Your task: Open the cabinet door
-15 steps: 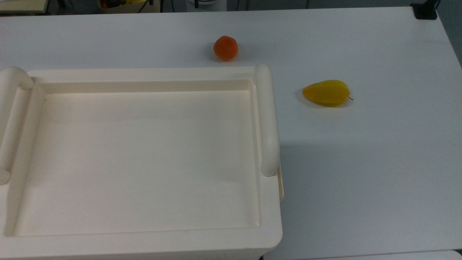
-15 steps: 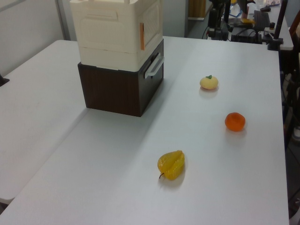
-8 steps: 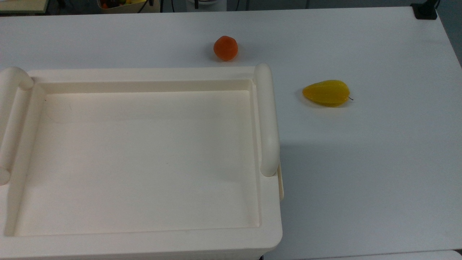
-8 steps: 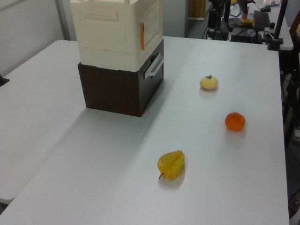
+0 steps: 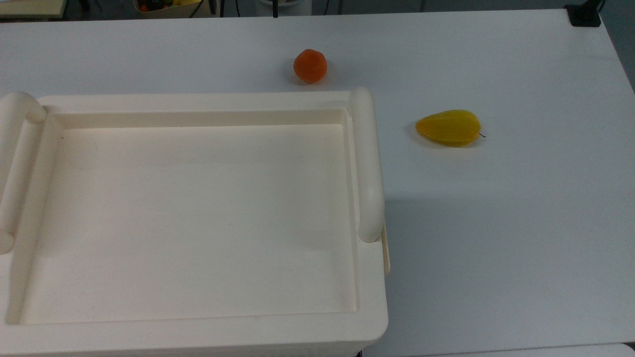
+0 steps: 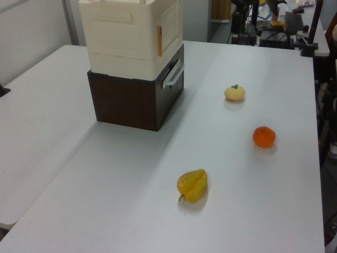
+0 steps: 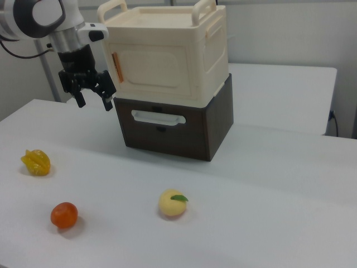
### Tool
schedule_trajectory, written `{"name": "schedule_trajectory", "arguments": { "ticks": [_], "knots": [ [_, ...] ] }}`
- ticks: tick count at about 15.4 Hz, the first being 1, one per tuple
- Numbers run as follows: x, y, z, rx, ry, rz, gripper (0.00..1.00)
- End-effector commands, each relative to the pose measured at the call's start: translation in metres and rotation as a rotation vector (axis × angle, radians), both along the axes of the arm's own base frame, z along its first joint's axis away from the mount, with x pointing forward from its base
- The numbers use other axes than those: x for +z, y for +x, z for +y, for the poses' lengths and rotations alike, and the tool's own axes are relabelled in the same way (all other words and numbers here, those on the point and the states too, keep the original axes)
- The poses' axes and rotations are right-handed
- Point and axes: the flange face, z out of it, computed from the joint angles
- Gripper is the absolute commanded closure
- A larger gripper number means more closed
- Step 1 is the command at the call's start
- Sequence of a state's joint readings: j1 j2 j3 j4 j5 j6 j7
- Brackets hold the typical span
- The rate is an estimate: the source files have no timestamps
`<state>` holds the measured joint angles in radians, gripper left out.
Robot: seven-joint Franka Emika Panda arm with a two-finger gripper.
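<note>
The cream-white cabinet [image 7: 167, 50] sits on a dark brown drawer box [image 7: 184, 131]. From above, the cabinet [image 5: 198, 332] has a recessed top and a thick bar handle [image 5: 367, 163]. The cabinet door [image 7: 153, 67] is the recessed front panel with an orange mark [image 7: 115, 60] at the right view's left edge, and it lies flush with the box. In the left view the cabinet door [image 6: 171, 23] faces right. My gripper [image 7: 92, 102] hangs open just left of the door's marked edge, at the level of the cabinet's bottom, with nothing between its fingers.
On the white table [image 5: 521, 223] lie an orange fruit [image 7: 64, 215], a yellow starfruit [image 7: 36, 162] and a pale yellow fruit [image 7: 173, 204]. The drawer box has a white handle [image 7: 158, 117]. There is clutter beyond the table's far end [image 6: 274, 26].
The cabinet and fruits stand as before. A dark shape at the table's far end in the left view has shifted slightly.
</note>
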<state>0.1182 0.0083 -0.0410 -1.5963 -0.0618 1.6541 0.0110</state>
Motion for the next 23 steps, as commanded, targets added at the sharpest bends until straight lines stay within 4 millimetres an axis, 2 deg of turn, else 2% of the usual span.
{"name": "schedule_trajectory", "arguments": {
  "ticks": [1, 5, 7, 9, 10, 11, 14, 17, 19, 22, 23],
  "knots": [
    [0.008, 0.022, 0.017, 0.012, 0.039, -0.062, 0.0],
    [0.02, 0.032, 0.024, 0.022, 0.068, -0.18, 0.0],
    [0.022, 0.04, 0.04, 0.038, 0.078, -0.243, 0.0],
    [0.029, 0.049, 0.044, 0.043, 0.085, -0.306, 0.0],
    [0.024, 0.059, 0.045, 0.053, 0.084, -0.321, 0.0],
    [0.029, 0.065, 0.046, 0.055, 0.085, -0.353, 0.0],
    [0.025, 0.086, 0.058, 0.065, 0.091, -0.42, 0.0],
    [0.019, 0.101, 0.074, 0.089, 0.104, -0.517, 0.05],
    [0.013, 0.106, 0.086, 0.1, 0.107, -0.546, 0.13],
    [0.011, 0.112, 0.09, 0.057, 0.129, -0.592, 0.24],
    [0.009, 0.114, 0.091, 0.053, 0.132, -0.603, 0.3]
  ]
}}
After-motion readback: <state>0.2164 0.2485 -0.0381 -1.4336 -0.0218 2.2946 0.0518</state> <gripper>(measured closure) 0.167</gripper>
